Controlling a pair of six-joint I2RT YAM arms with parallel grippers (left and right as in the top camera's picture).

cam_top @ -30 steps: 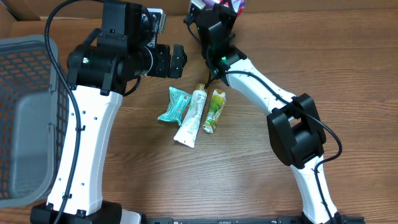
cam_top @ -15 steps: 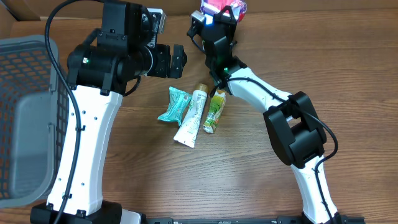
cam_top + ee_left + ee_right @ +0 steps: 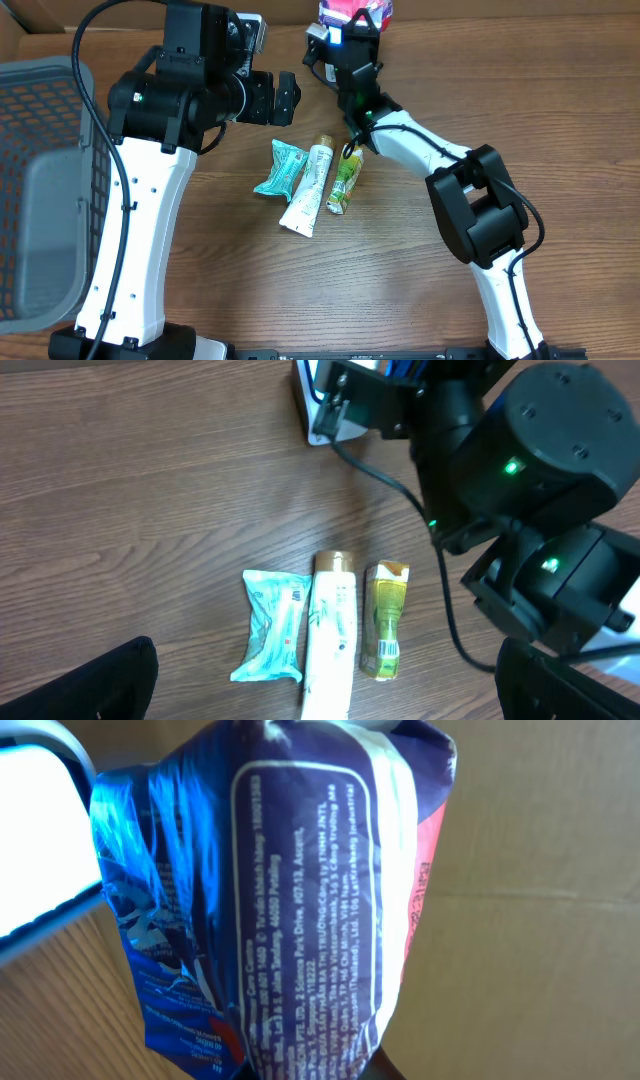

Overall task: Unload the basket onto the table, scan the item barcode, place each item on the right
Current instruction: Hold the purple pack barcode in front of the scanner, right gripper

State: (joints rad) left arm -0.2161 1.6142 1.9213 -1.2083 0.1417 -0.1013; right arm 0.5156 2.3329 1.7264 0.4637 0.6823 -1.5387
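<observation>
My right gripper [image 3: 350, 28] is at the table's far edge, shut on a crinkled packet [image 3: 356, 11]. From overhead the packet shows pink and blue. In the right wrist view the packet [image 3: 300, 890] fills the frame, blue-purple with a panel of small white print, pinched at its lower end by the gripper [image 3: 310, 1065]. No barcode shows on this face. A bright white device with a grey rim [image 3: 35, 840] stands just left of the packet; it is also in the left wrist view [image 3: 322, 405]. My left gripper [image 3: 280, 97] hangs open over the table, holding nothing.
Three items lie side by side mid-table: a teal sachet [image 3: 280, 167], a white tube [image 3: 310, 186] and a green sachet [image 3: 345, 180] with a barcode near its lower end [image 3: 386, 650]. A grey mesh basket [image 3: 40, 190] stands at the left. The right arm's cable [image 3: 440, 600] trails near the green sachet.
The right wrist has turned at the far edge, so more of the packet's pink face shows from overhead. The left arm and the table items have not moved.
</observation>
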